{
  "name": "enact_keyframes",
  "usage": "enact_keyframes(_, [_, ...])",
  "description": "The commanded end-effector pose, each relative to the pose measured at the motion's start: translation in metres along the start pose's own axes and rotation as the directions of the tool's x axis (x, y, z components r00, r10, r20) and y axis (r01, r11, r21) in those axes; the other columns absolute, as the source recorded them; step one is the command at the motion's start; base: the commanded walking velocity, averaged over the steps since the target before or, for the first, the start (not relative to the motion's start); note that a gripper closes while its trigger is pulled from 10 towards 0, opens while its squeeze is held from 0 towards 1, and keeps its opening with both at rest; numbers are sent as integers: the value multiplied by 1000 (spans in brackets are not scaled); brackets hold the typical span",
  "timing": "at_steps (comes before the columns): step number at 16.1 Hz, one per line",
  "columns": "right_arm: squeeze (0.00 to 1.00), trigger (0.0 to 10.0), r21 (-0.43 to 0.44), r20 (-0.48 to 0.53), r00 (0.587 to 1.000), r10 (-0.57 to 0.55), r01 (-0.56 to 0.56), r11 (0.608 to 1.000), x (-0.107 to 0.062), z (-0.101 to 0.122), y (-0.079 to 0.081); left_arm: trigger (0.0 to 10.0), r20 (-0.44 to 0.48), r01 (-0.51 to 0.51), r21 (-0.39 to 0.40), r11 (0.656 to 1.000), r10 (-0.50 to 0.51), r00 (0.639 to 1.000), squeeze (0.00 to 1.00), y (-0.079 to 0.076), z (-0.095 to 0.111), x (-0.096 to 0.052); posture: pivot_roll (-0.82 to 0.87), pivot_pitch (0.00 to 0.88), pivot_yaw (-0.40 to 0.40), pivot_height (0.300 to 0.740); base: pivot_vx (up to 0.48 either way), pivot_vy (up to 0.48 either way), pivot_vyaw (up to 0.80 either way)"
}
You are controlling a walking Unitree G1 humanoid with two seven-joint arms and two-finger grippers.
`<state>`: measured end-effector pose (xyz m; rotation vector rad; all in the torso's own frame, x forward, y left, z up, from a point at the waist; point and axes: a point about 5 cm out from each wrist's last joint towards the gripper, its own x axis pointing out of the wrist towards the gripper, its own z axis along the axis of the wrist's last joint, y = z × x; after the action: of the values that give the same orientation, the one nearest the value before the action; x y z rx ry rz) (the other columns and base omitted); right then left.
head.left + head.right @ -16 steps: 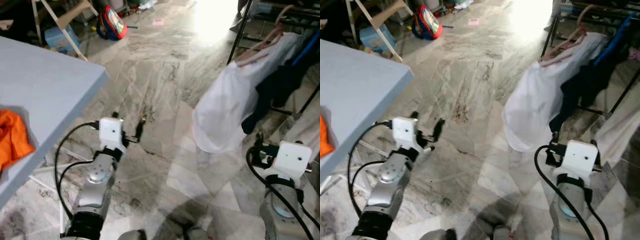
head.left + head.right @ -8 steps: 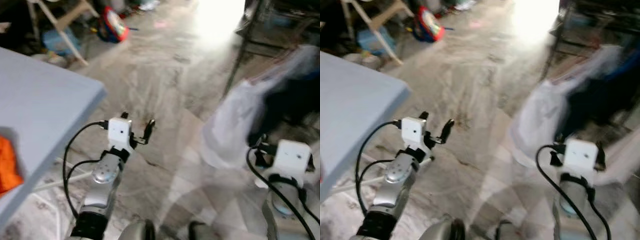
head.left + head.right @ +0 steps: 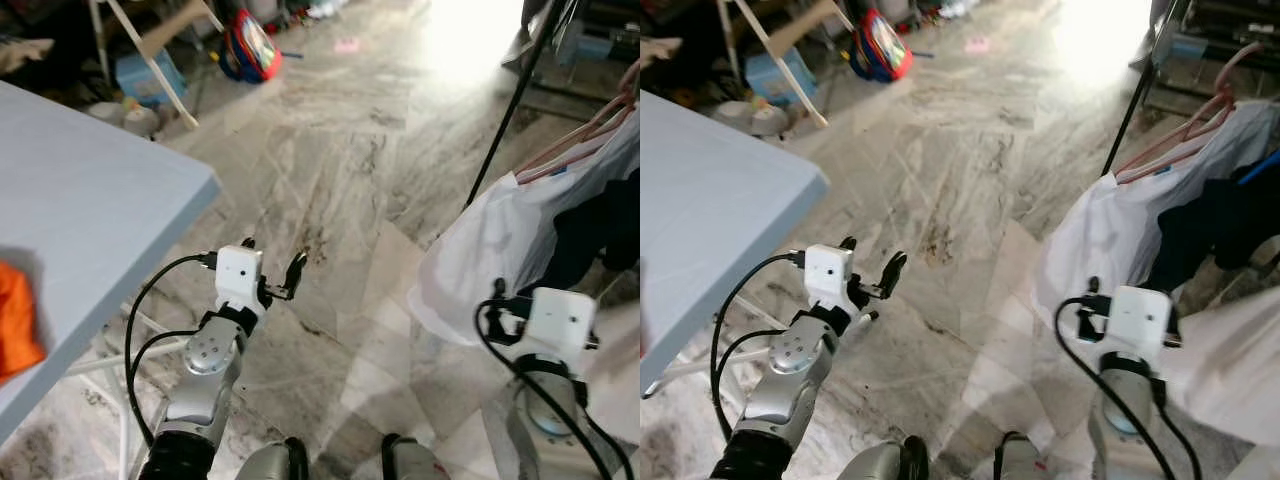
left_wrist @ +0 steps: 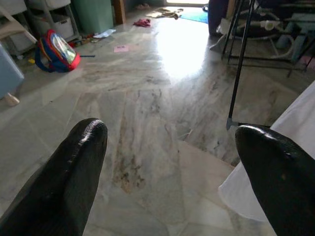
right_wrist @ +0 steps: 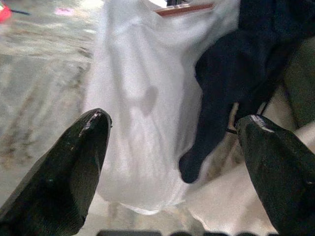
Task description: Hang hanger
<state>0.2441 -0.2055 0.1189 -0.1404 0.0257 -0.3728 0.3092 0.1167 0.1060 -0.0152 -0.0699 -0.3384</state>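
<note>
Far right, the pink hanger (image 3: 1185, 128) carries a white shirt (image 3: 1110, 235) on the rack (image 3: 510, 110), its long axis slanting up to the right. Just ahead of the spread, empty right gripper (image 5: 172, 147), it suits that arm; the left gripper (image 4: 172, 162), also spread, is well apart. No legible writing.

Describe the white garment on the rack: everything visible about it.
The white garment is thin, soft-looking fabric, hanging from a pink hanger whose hook goes up toward the rack at the robot's right. It droops loosely in folds, its rounded lower hem hanging near the marble floor. A dark garment hangs right against its far side. The right claw is open, facing it from just short of the cloth, not touching.
</note>
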Motion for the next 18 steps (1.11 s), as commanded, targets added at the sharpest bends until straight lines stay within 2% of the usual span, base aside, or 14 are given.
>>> enact_keyframes(1, [0,10000,30,7,1000,4,-4,1000,-1,3,1,10000,-27,-2,-9,1000,2,1000,0,4,-6,-5,-87,241,109,740,0,0,0])
enact_keyframes(9, [0,10000,28,6,1000,13,-13,1000,-2,3,2,10000,-19,27,-22,999,-27,999,0,2,-5,-4,-94,250,110,740,0,0,-751])
enact_keyframes(12, [0,10000,34,9,1000,8,-9,999,-3,3,0,10000,-18,47,-26,999,-47,999,0,-1,-6,-5,-99,251,112,740,258,0,0])
enact_keyframes(18, [0,10000,33,1,1000,1,-1,999,-4,1,1,10000,-28,60,-19,998,-60,998,0,-2,-8,-7,-98,260,116,740,276,0,-748])
